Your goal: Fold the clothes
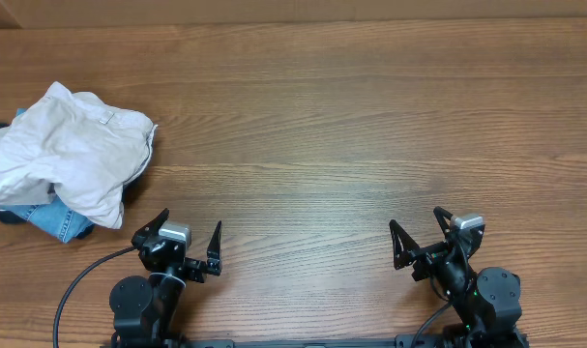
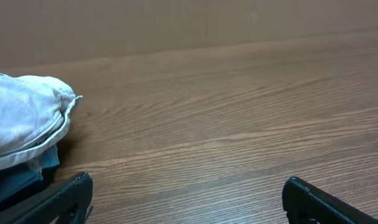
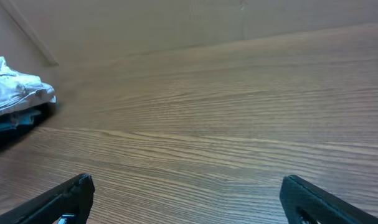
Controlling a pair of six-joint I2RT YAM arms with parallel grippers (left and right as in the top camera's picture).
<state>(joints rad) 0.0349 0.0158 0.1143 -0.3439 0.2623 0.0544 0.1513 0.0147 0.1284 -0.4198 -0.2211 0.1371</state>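
While your left claw (image 1: 190, 222) and right claw (image 1: 416, 218) sit spread wide and empty at the near edge of the brown wood-grain worktop (image 1: 370, 126), the clothes lie heaped at its left side. The rumpled cream cotton shorts (image 1: 66, 150) bunch softly over the light-blue denim jeans (image 1: 56, 220). The small pale tab (image 1: 106, 118) on top may be a belt loop.

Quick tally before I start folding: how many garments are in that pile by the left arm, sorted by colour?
Crumpled cream cotton shorts: 1
Light-blue denim jeans, mostly under the shorts: 1
Black garment, at the bottom: 1
Total: 3
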